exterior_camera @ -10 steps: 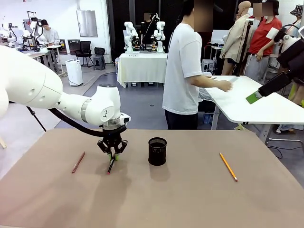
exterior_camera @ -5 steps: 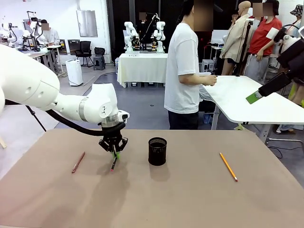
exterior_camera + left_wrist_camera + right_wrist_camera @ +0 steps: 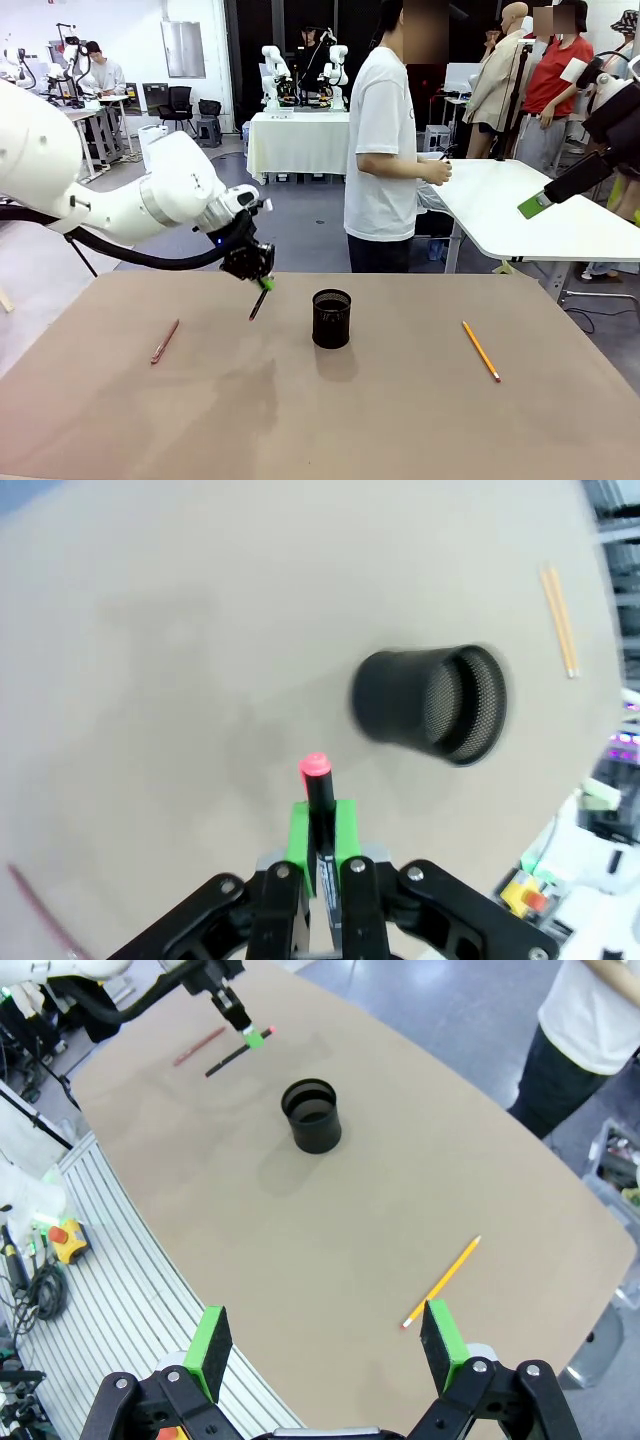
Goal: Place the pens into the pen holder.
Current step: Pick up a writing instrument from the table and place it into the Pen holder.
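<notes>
Table: brown tabletop in a busy robot lab, with other tables behind it.
Person: stands in a white T-shirt beyond the far edge of the table, turned sideways towards a white table, behind the pen holder.
Pen holder: black mesh cup, upright near the middle of the table, mouth open upward.
Left gripper: hangs above the table just to the left of the pen holder and a little higher than its rim, its green pads pressed together on a pen.
Black pen with red ends: pinched near its upper end between those pads and slanting down and to the left, away from the pen holder. In the left wrist view, its red tip pokes out past the pads, with the holder's mouth just beyond.
Pinkish-red pen: lies flat on the table well to the left of the pen holder.
Yellow pencil: lies flat well to the right of the pen holder.
Right gripper: sits high above the table, on the pencil's side of the pen holder, its pads spread wide with nothing between them.
</notes>
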